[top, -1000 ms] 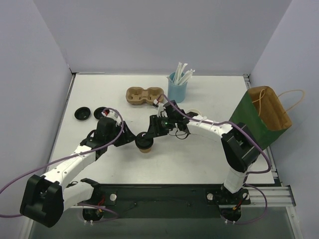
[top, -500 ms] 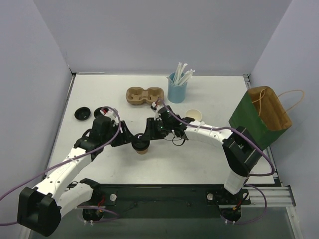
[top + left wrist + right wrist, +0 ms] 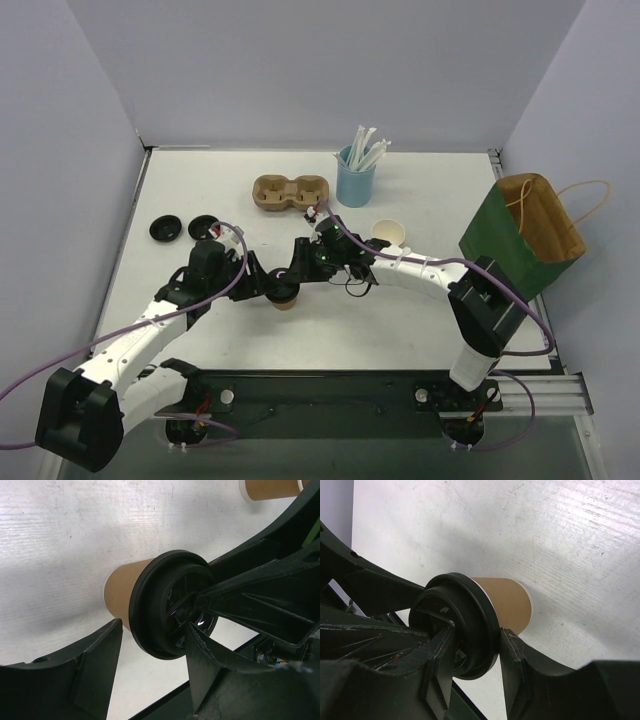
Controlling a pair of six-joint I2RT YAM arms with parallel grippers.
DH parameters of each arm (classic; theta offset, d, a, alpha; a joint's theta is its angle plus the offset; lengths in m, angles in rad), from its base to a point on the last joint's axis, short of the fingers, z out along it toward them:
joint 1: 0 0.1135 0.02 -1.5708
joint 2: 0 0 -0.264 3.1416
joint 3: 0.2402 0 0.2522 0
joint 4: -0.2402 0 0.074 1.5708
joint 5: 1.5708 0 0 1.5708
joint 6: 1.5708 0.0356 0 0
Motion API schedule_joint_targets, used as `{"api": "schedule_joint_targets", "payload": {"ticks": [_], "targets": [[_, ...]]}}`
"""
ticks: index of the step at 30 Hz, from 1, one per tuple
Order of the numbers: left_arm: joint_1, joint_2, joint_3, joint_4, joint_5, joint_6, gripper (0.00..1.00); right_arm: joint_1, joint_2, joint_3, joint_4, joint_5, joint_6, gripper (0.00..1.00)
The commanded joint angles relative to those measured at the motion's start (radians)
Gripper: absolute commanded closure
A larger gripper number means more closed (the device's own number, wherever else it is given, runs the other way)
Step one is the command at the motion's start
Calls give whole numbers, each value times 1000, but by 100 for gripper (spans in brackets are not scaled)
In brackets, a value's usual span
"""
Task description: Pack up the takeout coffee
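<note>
The takeout coffee point(image 3: 388, 234), a small tan cup with a white rim and cream inside, stands open right of centre; it also shows at the top edge of the left wrist view point(image 3: 270, 487). Near the table's middle stands a second tan cup point(image 3: 286, 301) point(image 3: 125, 592) point(image 3: 507, 602) with a black lid point(image 3: 170, 610) point(image 3: 465, 625) on it. My right gripper point(image 3: 294, 276) point(image 3: 475, 650) is shut on that lid's rim, one finger on its top and one at its outer edge. My left gripper point(image 3: 267, 288) point(image 3: 152, 652) is open and straddles the lidded cup from the left.
A brown two-hole carrier point(image 3: 290, 192) and a light-blue cup of white straws point(image 3: 355, 180) stand at the back. Two spare black lids point(image 3: 166, 229) lie at the left. A green paper bag point(image 3: 525, 235) with rope handles stands at the right edge.
The left gripper has barely moved and sits around the lidded cup. The right arm has shifted slightly left with the lid, uncovering the open cup behind it.
</note>
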Motion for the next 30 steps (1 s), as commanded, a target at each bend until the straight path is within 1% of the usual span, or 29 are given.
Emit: {"api": "schedule_joint_targets", "payload": {"ticks": [1,5,9,12,17,20,23,30], "targets": [[-4,31,-5,37,-32,18,39,1,3,-39,-114,47,-17,65],[-4,59,1,-12,-74,41,41,-37,-29,-27,-113,-15,-20,59],[-5,63,1,-6,-74,50,44,-80,-61,-15,-116,-86,-36,53],[-5,62,1,-3,-77,58,44,-115,-87,-4,-136,-112,-58,51],[-5,77,5,-4,-77,73,44,-172,-105,10,-176,-164,-89,52],[-4,79,7,2,-71,75,44,-197,-92,20,-188,-190,-102,55],[-4,77,5,16,-58,75,44,-203,-61,45,-194,-244,-118,58],[-5,85,7,19,-55,73,44,-197,-18,59,-153,-304,-93,62]]}}
